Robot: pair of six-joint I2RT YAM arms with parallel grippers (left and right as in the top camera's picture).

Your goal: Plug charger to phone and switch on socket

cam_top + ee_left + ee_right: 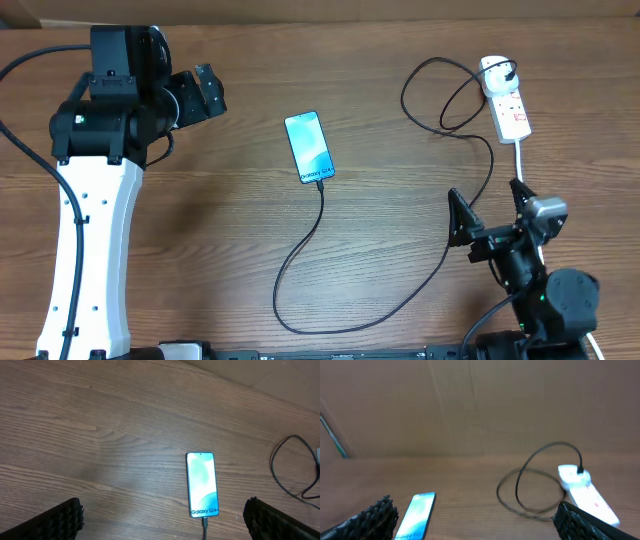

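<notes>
Slim teal-screened smartphone (309,147) is laid flat mid brown wooden tabletop (200,220), with the thin black charger cable (321,205) seated in its bottom edge. The cable's other end is plugged into the narrow white power strip (511,112), far right. Left claw (212,92) and right claw (487,205) are both spread wide, gripping nothing, well apart from the phone.

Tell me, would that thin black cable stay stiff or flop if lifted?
Probably floppy: the charger cable lies in loose curves and loops. It looks thin, so likely light. Lifting it might tug the phone, since its tip seems plugged in there.
</notes>
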